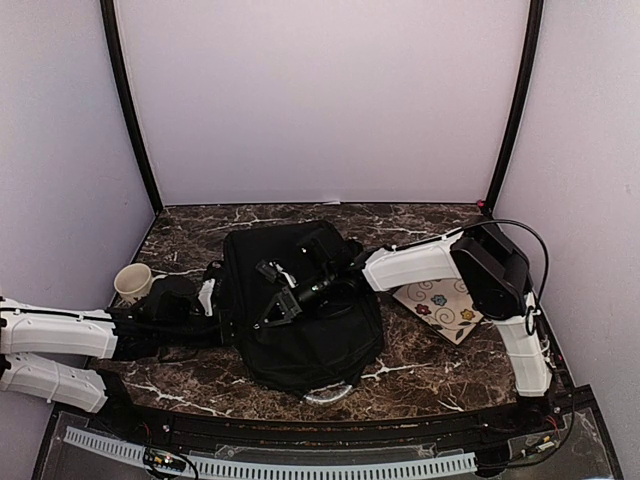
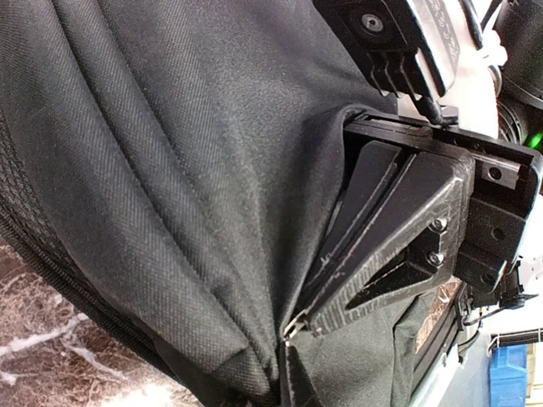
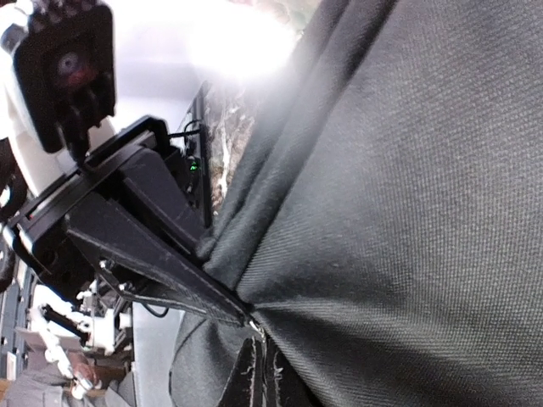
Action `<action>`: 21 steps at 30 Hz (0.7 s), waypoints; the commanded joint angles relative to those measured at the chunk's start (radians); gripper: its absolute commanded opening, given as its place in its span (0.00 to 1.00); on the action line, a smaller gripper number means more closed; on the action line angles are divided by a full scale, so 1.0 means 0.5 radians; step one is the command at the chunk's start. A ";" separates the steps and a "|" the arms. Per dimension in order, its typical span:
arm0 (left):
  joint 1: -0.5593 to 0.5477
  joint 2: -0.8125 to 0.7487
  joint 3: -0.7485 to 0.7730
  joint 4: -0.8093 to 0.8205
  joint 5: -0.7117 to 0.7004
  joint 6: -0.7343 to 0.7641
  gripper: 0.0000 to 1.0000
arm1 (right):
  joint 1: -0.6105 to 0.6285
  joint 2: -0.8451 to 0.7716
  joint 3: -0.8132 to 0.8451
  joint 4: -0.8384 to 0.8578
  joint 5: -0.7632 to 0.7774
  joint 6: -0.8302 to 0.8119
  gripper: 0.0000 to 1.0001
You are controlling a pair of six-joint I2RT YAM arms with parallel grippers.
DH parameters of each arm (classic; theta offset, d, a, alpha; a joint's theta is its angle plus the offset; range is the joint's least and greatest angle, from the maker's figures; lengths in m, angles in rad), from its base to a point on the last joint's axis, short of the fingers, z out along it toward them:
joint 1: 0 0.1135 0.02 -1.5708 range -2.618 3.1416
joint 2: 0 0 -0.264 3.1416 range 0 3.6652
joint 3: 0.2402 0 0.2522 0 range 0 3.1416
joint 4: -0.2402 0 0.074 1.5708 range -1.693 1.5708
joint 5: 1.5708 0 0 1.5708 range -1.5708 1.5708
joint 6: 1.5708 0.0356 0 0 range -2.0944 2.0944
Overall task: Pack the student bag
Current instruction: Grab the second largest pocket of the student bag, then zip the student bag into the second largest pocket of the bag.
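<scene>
The student bag lies flat in the middle of the marble table, black fabric filling both wrist views. My right gripper reaches in from the right and is shut on a small metal zipper pull at a seam of the bag; its closed fingers show in the left wrist view. My left gripper comes from the left and is shut on a fold of bag fabric right below that pull. In the right wrist view the left gripper meets my right gripper tip to tip.
A beige cup stands at the left beside my left arm. A white card with flowers lies under the right arm. A pale curved item pokes out at the bag's near edge. Purple walls and black posts close the table in.
</scene>
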 commanded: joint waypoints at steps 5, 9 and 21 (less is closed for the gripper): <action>-0.066 -0.153 0.032 -0.124 -0.047 0.070 0.00 | -0.064 -0.349 -0.153 -0.204 0.554 -0.120 0.00; -0.066 -0.202 0.006 -0.167 -0.112 0.071 0.00 | -0.117 -0.429 -0.183 -0.292 0.596 -0.123 0.00; -0.063 -0.372 -0.027 -0.400 -0.231 0.076 0.00 | -0.470 -0.709 -0.477 -0.507 0.634 -0.403 0.00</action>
